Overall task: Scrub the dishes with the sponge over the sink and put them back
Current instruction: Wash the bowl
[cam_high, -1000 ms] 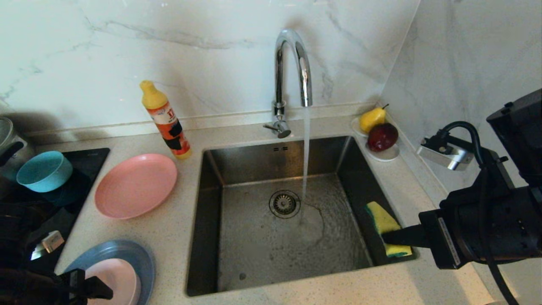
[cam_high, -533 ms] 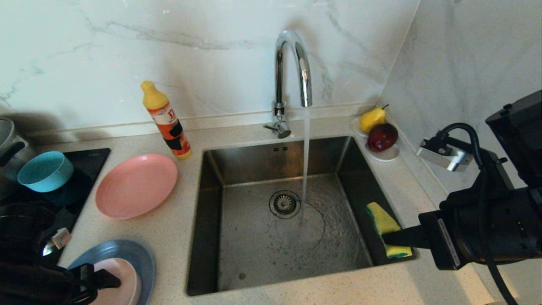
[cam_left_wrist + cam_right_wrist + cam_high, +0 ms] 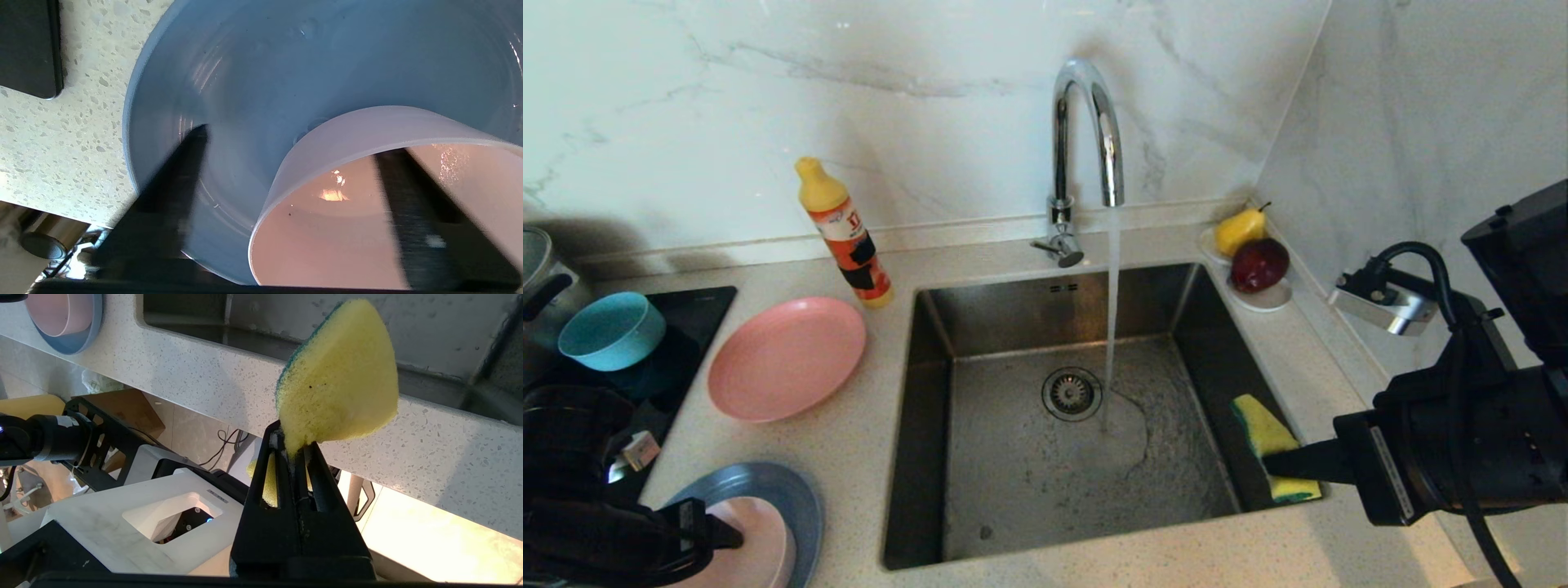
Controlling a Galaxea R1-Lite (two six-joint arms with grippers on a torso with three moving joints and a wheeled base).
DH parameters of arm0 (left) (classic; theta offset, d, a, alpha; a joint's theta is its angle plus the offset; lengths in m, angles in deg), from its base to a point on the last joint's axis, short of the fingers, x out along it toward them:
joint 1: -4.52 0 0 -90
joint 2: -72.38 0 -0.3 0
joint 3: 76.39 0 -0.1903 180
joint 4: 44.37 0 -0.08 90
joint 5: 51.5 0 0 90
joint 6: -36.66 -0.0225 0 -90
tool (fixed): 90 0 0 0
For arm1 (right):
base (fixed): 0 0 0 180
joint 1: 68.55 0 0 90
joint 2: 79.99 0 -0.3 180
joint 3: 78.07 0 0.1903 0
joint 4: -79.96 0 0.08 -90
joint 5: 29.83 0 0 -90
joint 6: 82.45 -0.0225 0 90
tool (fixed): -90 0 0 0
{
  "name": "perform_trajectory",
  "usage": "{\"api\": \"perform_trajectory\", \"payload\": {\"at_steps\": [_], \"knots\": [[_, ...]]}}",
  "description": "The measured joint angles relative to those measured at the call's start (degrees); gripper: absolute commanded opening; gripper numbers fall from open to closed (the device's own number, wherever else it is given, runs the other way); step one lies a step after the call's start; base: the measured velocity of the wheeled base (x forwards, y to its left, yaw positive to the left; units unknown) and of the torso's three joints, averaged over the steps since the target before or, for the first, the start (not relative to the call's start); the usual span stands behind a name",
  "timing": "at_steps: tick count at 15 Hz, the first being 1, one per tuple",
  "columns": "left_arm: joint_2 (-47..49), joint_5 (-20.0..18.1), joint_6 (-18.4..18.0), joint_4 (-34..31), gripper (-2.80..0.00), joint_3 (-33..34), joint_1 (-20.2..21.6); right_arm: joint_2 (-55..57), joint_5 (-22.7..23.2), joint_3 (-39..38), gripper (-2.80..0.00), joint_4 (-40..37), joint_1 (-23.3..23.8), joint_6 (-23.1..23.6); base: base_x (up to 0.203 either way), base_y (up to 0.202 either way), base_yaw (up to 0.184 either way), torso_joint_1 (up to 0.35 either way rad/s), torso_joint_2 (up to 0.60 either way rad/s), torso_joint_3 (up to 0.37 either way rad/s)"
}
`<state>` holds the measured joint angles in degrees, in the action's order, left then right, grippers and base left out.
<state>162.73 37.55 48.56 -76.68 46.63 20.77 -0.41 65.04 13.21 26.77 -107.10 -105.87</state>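
- Fingers (image 3: 179, 171) of the left gripper (image 3: 294, 192) straddle the near wall of the pale pink bowl (image 3: 367, 134), one outside it over the grey-blue plate (image 3: 261, 61) and one inside; they stand apart and do not visibly press on the wall.
- Closed tight, the right gripper (image 3: 295, 451) pinches one edge of the sponge (image 3: 339, 375), which stands above its tips; in the head view the sponge hangs over the right side of the sink (image 3: 1013, 490), near the front corner.
- One sponge: yellow, with a green scouring side.
- Two plates: a salmon-pink plate (image 3: 786, 358) lying alone on the counter (image 3: 849, 457) left of the sink, and the grey-blue one at the counter's front left corner.
- Two bowls: the pale pink one sits on the grey-blue plate; a teal bowl (image 3: 611, 329) stands on the black hob (image 3: 698, 314) at far left.
- One sink with one round drain (image 3: 1071, 393); one curved chrome tap (image 3: 1086, 131) behind it, with a stream of water falling just beside the drain.
- One detergent bottle (image 3: 843, 234), yellow cap and orange label, upright behind the salmon-pink plate; its writing is too small to read.
- One white saucer (image 3: 1262, 298) at the sink's back right corner, carrying two fruits: a yellow pear (image 3: 1240, 229) and a dark red apple (image 3: 1259, 264).
- One steel pot (image 3: 539, 273) shows partly at the left edge.
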Motion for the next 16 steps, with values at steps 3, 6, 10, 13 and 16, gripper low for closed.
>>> {"api": "perform_trajectory", "payload": {"at_steps": [3, 6, 10, 13, 16], "knots": [[0.0, 1.6, 0.0, -0.1, -2.80, -0.8, 0.1, -0.1, 0.0, 0.0, -2.80, 0.0, 0.0, -0.2, 0.000, 0.000, 0.000, 0.000, 0.00, 0.000], [0.0, 2.0, -0.1, -0.3, -2.80, -1.5, 0.1, -0.1, 0.0, -0.2, -2.80, 0.0, 0.0, -0.1, 0.000, 0.000, 0.000, 0.000, 0.00, 0.000], [0.0, 2.3, 0.0, -0.2, -2.80, -2.0, 0.3, 0.1, 0.0, -0.2, -2.80, 0.0, 0.1, -0.1, 0.000, 0.000, 0.000, 0.000, 0.00, 0.000], [-0.2, 2.4, 0.0, -0.2, -2.80, -2.5, 0.3, 0.1, 0.0, -0.3, -2.80, 0.0, 0.2, -0.1, 0.000, 0.000, 0.000, 0.000, 0.00, 0.000], [-1.6, 2.2, 1.9, -0.3, -2.80, -3.4, 0.2, 0.0, 0.0, -0.7, -2.80, 0.0, 0.2, -0.2, 0.000, 0.000, 0.000, 0.000, 0.00, 0.000]]}}
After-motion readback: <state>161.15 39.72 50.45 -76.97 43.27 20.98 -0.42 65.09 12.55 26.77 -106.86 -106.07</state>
